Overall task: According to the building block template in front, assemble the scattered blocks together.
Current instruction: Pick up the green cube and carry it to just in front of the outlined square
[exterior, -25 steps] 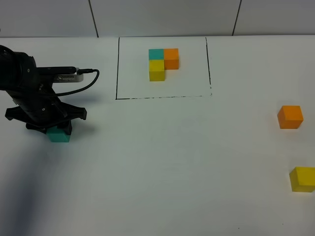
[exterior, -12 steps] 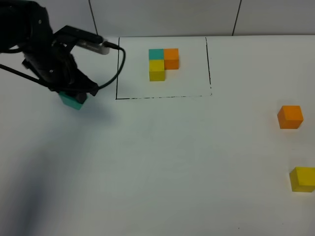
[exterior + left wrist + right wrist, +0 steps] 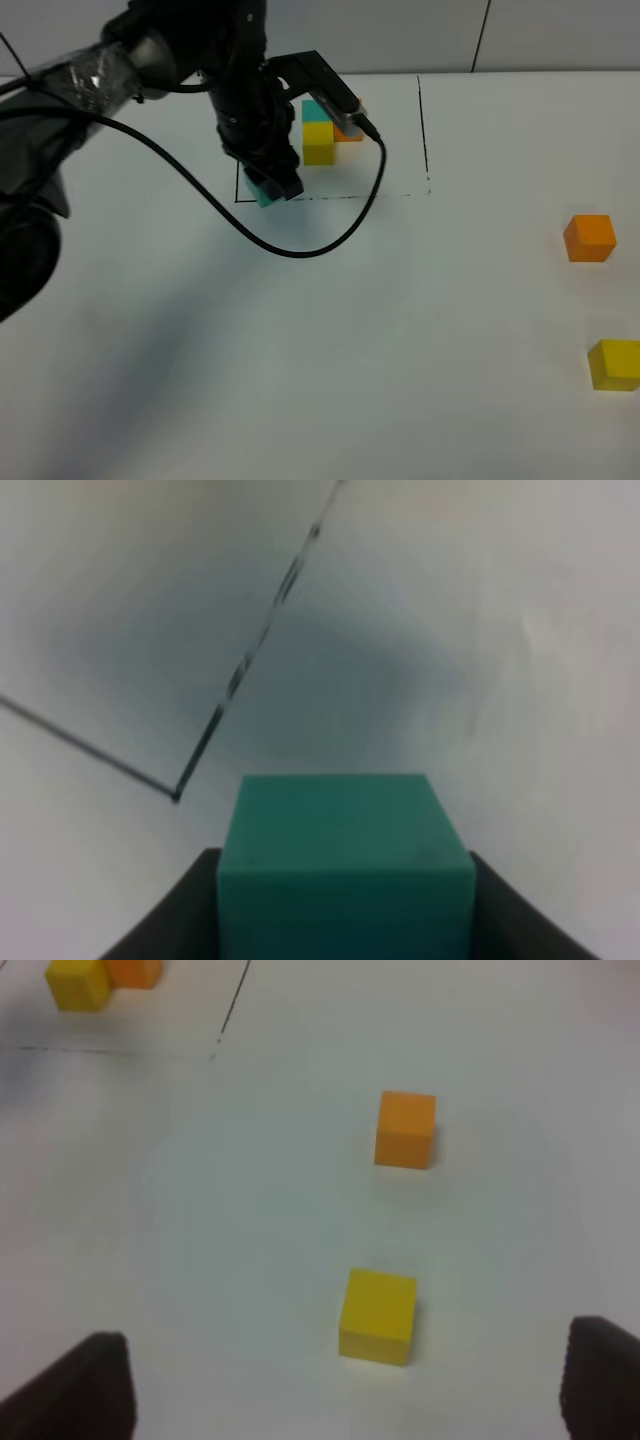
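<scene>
My left gripper (image 3: 275,186) is shut on the teal cube (image 3: 262,193) and holds it above the front left corner of the black-lined rectangle (image 3: 424,130). In the left wrist view the teal cube (image 3: 345,865) sits between the dark fingers (image 3: 170,920), with the frame's corner (image 3: 176,796) below. The template (image 3: 320,140) of teal, orange and yellow cubes lies inside the frame, partly behind the arm. The loose orange cube (image 3: 589,238) and yellow cube (image 3: 613,363) lie far right. My right gripper (image 3: 350,1395) is open, near the yellow cube (image 3: 378,1316) and orange cube (image 3: 405,1130).
The left arm's black cable (image 3: 300,250) loops over the white table (image 3: 400,350) in front of the frame. The wall's base (image 3: 450,40) runs along the back. The template's yellow and orange cubes (image 3: 78,982) show at a corner of the right wrist view.
My left gripper has lifted the teal cube from the table's left side and carried it right, to the frame's front left corner. The orange and yellow loose cubes have not moved.
</scene>
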### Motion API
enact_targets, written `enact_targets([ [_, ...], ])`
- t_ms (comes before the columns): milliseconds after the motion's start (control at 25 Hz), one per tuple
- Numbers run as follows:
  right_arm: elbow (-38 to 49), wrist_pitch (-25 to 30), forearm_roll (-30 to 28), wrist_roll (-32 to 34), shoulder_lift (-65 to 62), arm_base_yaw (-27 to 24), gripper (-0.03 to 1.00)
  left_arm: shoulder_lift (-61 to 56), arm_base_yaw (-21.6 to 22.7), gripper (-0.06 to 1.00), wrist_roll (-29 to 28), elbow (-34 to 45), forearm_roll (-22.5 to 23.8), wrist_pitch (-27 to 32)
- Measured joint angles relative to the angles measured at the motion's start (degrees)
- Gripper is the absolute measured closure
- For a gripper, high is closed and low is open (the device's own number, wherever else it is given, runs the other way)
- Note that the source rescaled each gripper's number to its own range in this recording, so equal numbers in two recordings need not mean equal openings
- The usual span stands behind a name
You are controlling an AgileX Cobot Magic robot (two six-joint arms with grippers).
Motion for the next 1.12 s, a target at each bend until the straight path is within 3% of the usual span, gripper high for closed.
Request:
enact_targets([
  [160,0.0,0.0,0.0,0.0,0.0,0.0,0.24,6.5,-3.0,0.94,3.9,-10.6,0.1,0.4],
  [280,0.0,0.0,0.0,0.0,0.0,0.0,0.24,9.2,-5.0,0.94,6.8,-13.5,0.1,0.4],
  [640,0.0,0.0,0.0,0.0,0.0,0.0,0.24,12.2,-6.9,0.94,11.0,-14.0,2.9,0.4],
  [1120,0.0,0.0,0.0,0.0,0.0,0.0,0.24,12.8,-6.8,0.94,19.0,-14.0,0.3,0.4],
])
